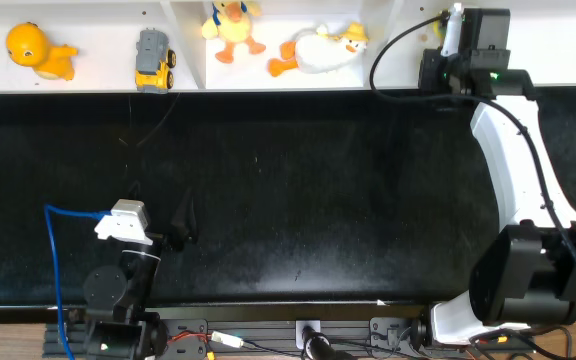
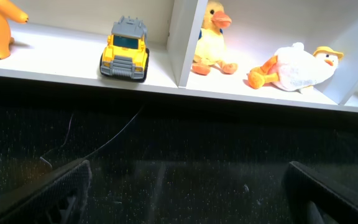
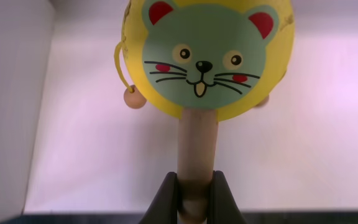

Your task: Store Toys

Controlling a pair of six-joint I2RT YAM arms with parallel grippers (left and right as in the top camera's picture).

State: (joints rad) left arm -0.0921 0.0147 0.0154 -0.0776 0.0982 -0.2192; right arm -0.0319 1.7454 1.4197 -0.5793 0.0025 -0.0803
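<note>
The right hand [image 3: 191, 190] is clamped on the rattle's [image 3: 207, 56] wooden handle, and the rattle sits inside the far-right compartment of the shelf [image 3: 17, 106]. The left hand [image 2: 188, 186], fingers apart, hangs well above the black surface [image 1: 318, 200] at near left. Further left on the shelf stand a truck [image 2: 125, 48] and ducks [image 2: 211, 37].
</note>
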